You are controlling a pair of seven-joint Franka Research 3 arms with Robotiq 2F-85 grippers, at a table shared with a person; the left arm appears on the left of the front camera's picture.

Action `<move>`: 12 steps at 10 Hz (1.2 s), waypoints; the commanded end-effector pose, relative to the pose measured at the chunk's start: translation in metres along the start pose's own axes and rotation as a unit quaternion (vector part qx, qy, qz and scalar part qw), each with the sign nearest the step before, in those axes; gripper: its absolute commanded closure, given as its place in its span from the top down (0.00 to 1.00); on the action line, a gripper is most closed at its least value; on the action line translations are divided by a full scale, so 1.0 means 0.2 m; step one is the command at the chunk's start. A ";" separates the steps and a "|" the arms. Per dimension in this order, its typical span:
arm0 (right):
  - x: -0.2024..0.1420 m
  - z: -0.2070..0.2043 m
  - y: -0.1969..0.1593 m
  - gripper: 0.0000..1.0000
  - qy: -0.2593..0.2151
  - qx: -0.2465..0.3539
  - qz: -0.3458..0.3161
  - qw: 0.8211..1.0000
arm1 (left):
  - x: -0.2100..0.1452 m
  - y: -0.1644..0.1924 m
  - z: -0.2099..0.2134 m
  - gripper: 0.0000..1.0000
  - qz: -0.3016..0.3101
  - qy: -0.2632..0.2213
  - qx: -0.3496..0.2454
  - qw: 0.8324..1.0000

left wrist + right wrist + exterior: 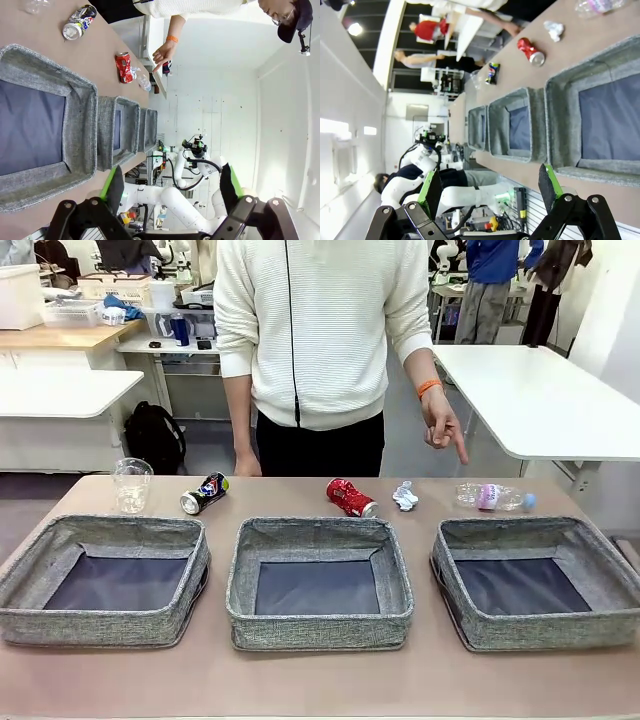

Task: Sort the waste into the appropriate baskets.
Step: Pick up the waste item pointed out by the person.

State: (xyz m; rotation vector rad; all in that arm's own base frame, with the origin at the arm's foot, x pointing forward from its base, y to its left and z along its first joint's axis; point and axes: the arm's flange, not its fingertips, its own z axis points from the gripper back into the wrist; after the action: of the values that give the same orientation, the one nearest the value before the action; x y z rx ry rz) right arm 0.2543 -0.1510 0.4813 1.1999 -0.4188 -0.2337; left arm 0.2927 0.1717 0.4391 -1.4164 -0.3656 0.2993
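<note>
Well, both the left pincer (171, 186) and right pincer (490, 187) stand spread, empty. The crushed red can (350, 497) lies on the desk (320, 680) at twelve o'clock of the middle basket (320, 625): light, dented, likely slippery (thin metal); pinch across its waist.

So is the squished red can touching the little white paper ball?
Apart. In the front view a strip of bare table shows between the crushed red can and the white paper wad.
</note>
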 end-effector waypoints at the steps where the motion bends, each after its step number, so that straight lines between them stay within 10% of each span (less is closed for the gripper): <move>1: 0.00 0.00 0.00 1.00 0.000 0.000 0.000 1.000 | 0.00 0.00 0.01 1.00 -0.012 0.005 -0.002 1.000; 2: 0.11 -0.18 0.06 1.00 0.097 -0.051 0.095 0.989 | 0.00 0.00 0.01 1.00 -0.012 0.005 -0.002 1.000; 4: 0.41 -0.67 0.23 1.00 0.213 -0.152 0.333 0.906 | 0.00 0.00 0.01 1.00 -0.012 0.005 -0.002 1.000; 7: 0.71 -1.09 0.31 1.00 0.178 -0.489 0.569 0.637 | 0.00 0.00 0.01 1.00 -0.012 0.005 -0.002 1.000; 9: 0.72 -1.13 0.28 1.00 0.174 -0.564 0.574 0.567 | 0.00 0.00 0.01 1.00 -0.012 0.005 -0.002 1.000; 11: 0.70 -0.93 0.22 1.00 0.157 -0.580 0.523 0.604 | 0.00 0.00 0.01 1.00 -0.012 0.005 -0.002 1.000; 12: 0.61 -0.73 0.23 1.00 0.140 -0.460 0.399 0.781 | 0.00 0.00 0.01 1.00 -0.012 0.005 -0.002 1.000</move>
State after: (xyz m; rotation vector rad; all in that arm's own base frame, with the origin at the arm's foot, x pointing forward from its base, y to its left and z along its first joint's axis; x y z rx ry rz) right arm 0.4676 -0.0394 0.5038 -0.0662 -0.3409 0.6565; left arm 0.2947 0.1732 0.4397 -1.4111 -0.3649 0.2970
